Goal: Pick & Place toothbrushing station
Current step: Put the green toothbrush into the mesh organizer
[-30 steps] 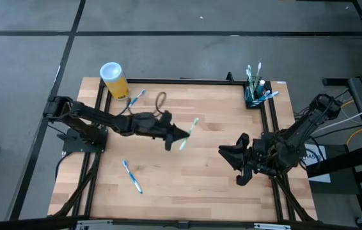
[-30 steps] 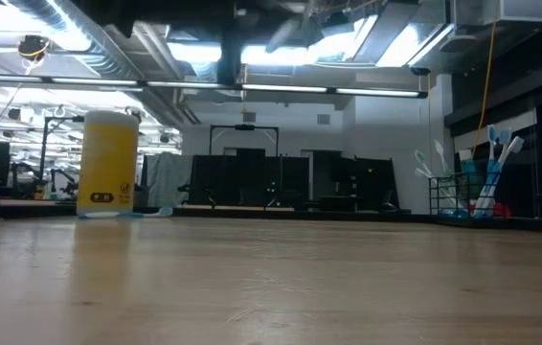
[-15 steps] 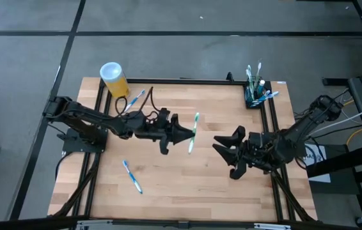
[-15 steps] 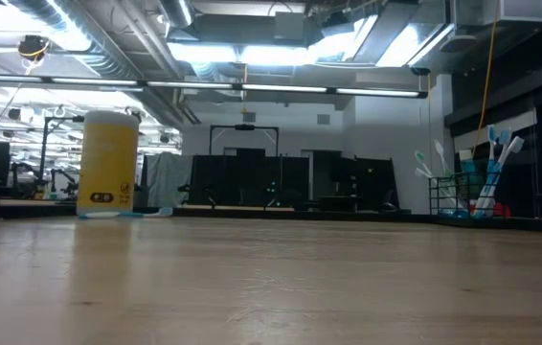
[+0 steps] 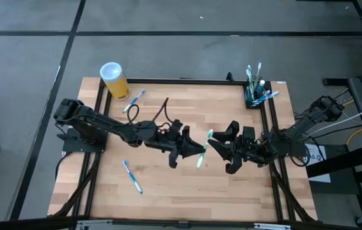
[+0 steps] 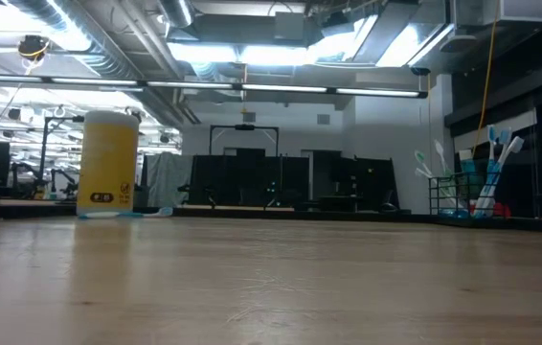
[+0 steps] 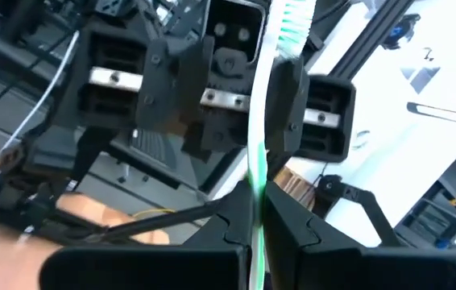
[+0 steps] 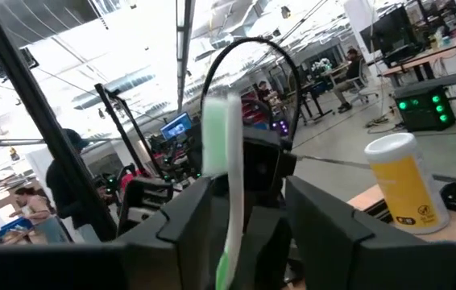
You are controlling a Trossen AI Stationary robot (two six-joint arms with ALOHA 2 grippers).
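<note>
My left gripper (image 5: 196, 150) is above the middle of the table, shut on a green-and-white toothbrush (image 5: 204, 144). My right gripper (image 5: 219, 142) is open right in front of it. Its fingers stand on either side of the brush's head (image 8: 221, 137); I cannot tell whether they touch it. The toothbrushing station (image 5: 255, 96), a small black holder with several brushes standing in it, sits at the table's far right corner. It also shows in the low view (image 6: 464, 196). My left gripper pinches the toothbrush's handle (image 7: 255, 193) between its two fingers, about midway along it. The fingers come roughly level from the table's left and lie across the brush. The brush is lifted clear of the table, its bristle end (image 7: 291, 20) toward the right gripper.
A yellow cup with a white lid (image 5: 114, 78) stands at the far left corner. One blue toothbrush (image 5: 134, 100) lies near the cup and another (image 5: 132, 176) lies near the front left. A black frame rail (image 5: 187, 81) runs along the table's far edge.
My left gripper has carried the toothbrush toward the table's right and a little toward the near edge, and the brush has turned on the way. My right gripper has moved toward the table's left until its open fingers stand around the brush's head.
</note>
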